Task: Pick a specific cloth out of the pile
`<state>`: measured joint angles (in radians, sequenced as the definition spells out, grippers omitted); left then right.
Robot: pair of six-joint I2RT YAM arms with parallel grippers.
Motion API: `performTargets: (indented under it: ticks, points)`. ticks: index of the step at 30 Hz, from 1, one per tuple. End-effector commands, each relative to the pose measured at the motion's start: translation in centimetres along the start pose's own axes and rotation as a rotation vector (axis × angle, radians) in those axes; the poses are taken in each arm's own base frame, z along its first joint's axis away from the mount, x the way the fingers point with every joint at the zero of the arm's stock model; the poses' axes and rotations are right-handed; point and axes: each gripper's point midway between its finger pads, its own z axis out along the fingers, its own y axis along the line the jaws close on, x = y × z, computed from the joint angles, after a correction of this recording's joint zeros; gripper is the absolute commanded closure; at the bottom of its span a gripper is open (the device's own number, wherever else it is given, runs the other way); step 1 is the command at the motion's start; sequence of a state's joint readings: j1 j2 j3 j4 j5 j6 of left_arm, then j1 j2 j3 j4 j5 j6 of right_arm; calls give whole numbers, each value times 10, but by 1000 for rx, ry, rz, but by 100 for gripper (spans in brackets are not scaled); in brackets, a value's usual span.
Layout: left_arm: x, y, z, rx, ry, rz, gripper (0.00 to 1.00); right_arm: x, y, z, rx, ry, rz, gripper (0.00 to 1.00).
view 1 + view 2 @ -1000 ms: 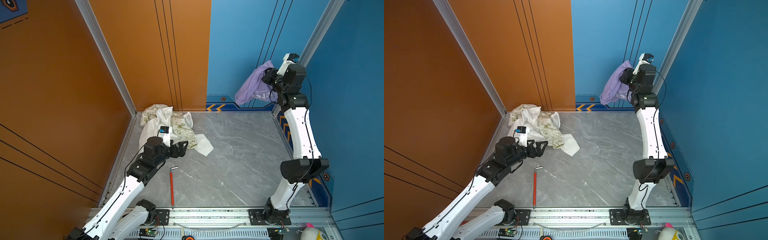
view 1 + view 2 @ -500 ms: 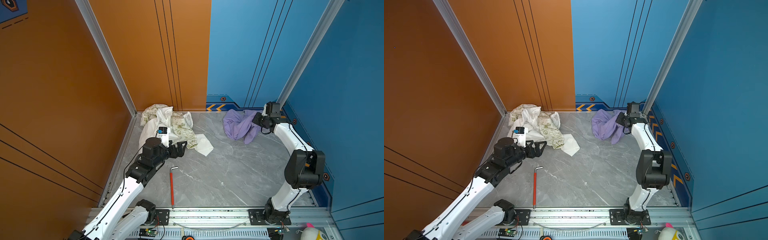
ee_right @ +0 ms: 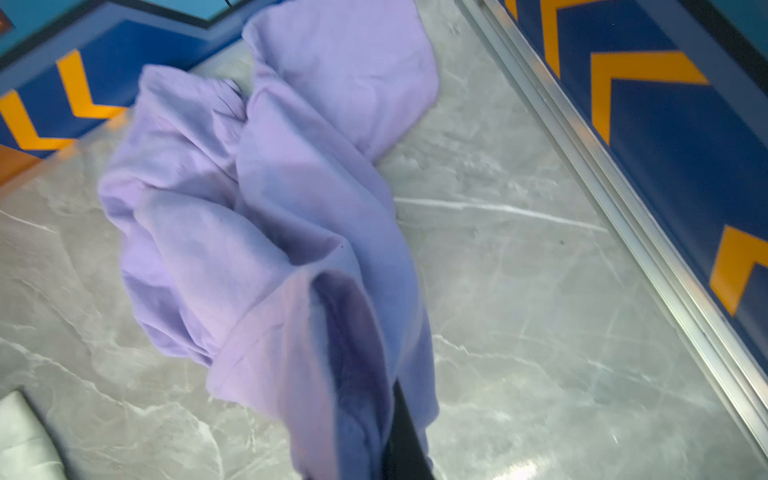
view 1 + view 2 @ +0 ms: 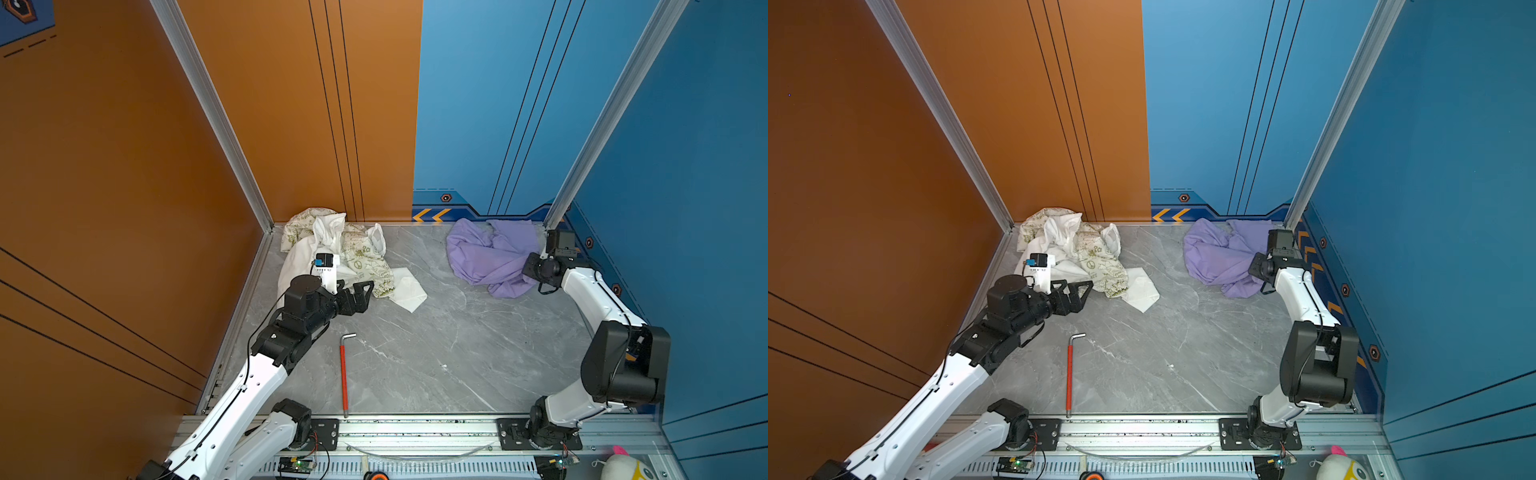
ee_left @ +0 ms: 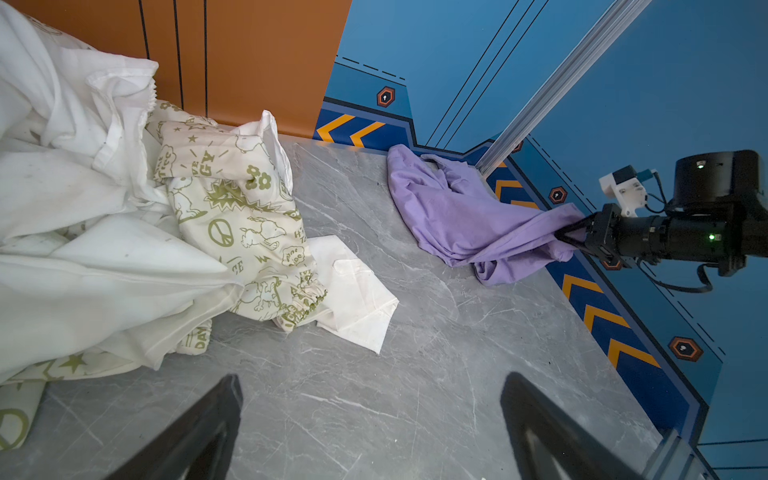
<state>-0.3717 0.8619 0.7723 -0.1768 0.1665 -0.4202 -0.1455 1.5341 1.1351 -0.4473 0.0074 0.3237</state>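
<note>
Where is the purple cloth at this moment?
In both top views the purple cloth lies at the far right by the blue wall, apart from the pile; the right gripper is shut on its edge.

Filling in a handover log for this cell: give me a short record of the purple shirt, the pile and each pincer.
pile: white and green-print garments, back left corner
cloth: lavender, crumpled on the table near the back right corner, apart from the pile
right pincer: shut on the cloth's edge
left pincer: open, empty, near the pile's front edge
other: red-handled hex key lying on the table
</note>
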Motion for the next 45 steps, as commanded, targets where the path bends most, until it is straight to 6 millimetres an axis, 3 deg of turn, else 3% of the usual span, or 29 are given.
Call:
performTargets:
  ticks: [1,8,13,16,24,27,31,36,45]
  points:
    - [-1,0,0,14,-12,-12,2,30,-22,-8,64,38,-33,91]
    - [0,1,4,19,-10,-27,2,92,-39,-6,38,61,66,83]
    - [0,0,4,21,-10,-27,2,112,-42,-9,10,81,106,55]
    - [-1,1,4,19,-11,-27,2,103,-33,-21,-40,55,124,41]
    - [-1,1,7,19,-12,-36,2,41,5,-79,-193,-176,195,4]
    - [-2,0,8,22,-12,-35,2,22,27,-88,-237,-212,134,0]
    - [-3,0,6,23,-14,-32,2,18,50,-71,-254,-130,62,0]
    - [-3,0,5,20,-16,-31,2,44,66,-27,-253,41,31,0]
    - [-2,2,3,11,-13,-18,2,98,40,27,-144,207,22,0]
